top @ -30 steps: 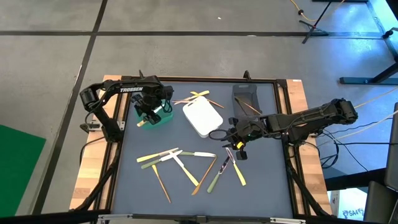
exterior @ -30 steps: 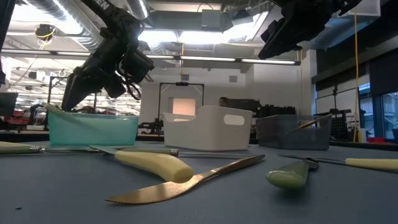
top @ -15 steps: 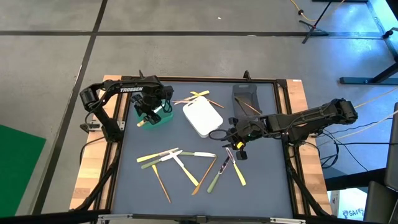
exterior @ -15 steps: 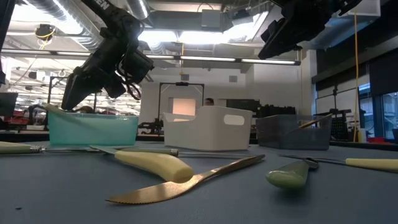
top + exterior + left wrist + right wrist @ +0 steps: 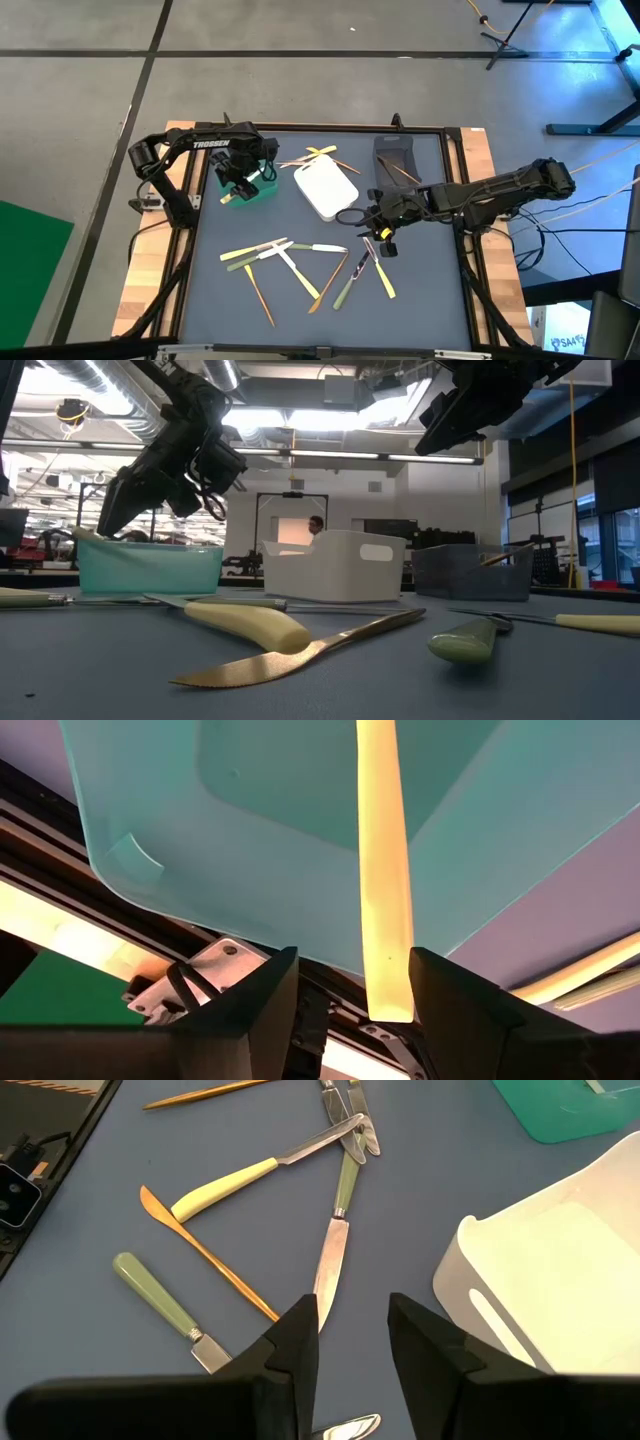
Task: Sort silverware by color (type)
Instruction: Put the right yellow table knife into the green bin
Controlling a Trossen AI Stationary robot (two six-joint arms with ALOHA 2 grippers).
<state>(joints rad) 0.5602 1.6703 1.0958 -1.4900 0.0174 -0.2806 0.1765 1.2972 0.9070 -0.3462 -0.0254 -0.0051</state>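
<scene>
My left gripper (image 5: 352,960) hangs open over the near-left corner of the green container (image 5: 258,185). A pale yellow utensil (image 5: 383,870) lies in that container. Its end sticks out over the rim between my spread fingers. My right gripper (image 5: 352,1305) hovers open above the table beside the white container (image 5: 325,188), with nothing between its fingers. Below it lie a green-handled knife (image 5: 335,1250), a yellow-handled knife (image 5: 225,1185) and an orange-brown knife (image 5: 200,1250). More silverware (image 5: 285,255) is scattered flat on the near half of the table.
A grey container (image 5: 395,160) at the back right holds an orange-brown utensil (image 5: 403,174). A few utensils (image 5: 315,155) lie behind the white container. More utensils (image 5: 365,270) lie under and near my right gripper. A person moves in the room far behind.
</scene>
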